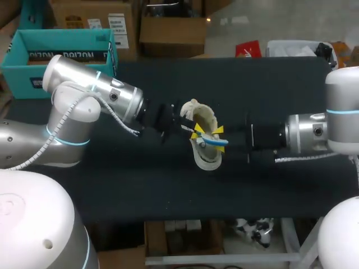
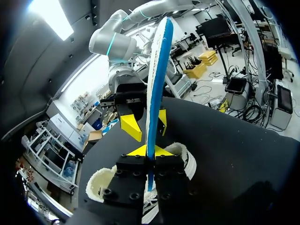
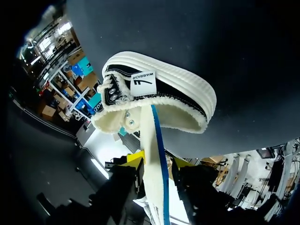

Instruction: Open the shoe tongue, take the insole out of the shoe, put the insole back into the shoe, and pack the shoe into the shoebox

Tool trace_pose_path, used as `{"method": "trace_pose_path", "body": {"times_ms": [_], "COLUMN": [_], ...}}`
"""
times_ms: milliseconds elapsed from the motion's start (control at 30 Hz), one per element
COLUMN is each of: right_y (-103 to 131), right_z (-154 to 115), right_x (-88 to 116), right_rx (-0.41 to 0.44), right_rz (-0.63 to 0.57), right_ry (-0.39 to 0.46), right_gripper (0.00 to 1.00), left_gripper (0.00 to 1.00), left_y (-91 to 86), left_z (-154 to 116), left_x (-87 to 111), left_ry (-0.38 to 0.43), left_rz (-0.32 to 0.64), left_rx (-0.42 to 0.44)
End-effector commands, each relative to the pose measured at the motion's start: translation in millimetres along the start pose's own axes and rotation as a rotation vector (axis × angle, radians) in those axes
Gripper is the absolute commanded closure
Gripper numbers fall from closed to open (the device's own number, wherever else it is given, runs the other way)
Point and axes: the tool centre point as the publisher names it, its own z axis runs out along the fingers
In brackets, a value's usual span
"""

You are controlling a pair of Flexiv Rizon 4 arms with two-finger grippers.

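Left end effector [image 2: 150,151], at 9 o'clock of shoe [image 1: 206,161], pinched tight on insole [image 2: 157,70]. Right end effector [image 3: 158,161], at 3 o'clock, partly open, straddling same insole.

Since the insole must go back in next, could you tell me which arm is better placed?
Left, probably: the left tool is shut on the insole above the shoe; whether the right tool holds it is unclear.

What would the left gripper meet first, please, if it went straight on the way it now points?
Probably the right gripper, facing it close ahead, astride the same upright insole; depth is hard to judge.
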Motion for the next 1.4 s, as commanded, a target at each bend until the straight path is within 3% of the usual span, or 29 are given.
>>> {"method": "trace_pose_path", "body": {"times_ms": [33,367,500,700,1400], "right_y": [2.4,9.7,9.9,9.2,50.7], "right_z": [3.0,11.9,12.8,14.0,39.7], "right_x": [-1.3,1.0,1.5,1.5,4.5], "right_rx": [-0.016,-0.077,-0.096,-0.137,-0.205], "right_rz": [-0.001,-0.011,-0.025,-0.065,-0.137], "right_ry": [0.006,0.010,0.014,0.020,0.060], "right_gripper": [0.64,0.65,0.83,1.00,1.00], "left_gripper": [1.00,1.00,1.00,1.00,1.00], "left_y": [10.2,22.3,24.0,23.1,55.0], "left_z": [5.5,7.9,8.1,8.0,11.1], "left_x": [-8.6,-11.9,-10.8,-9.5,-17.8], "left_ry": [0.036,0.068,0.083,0.104,0.153], "left_rz": [0.000,-0.004,-0.003,0.008,-0.003], "left_rx": [0.009,0.021,0.022,0.012,-0.009]}}
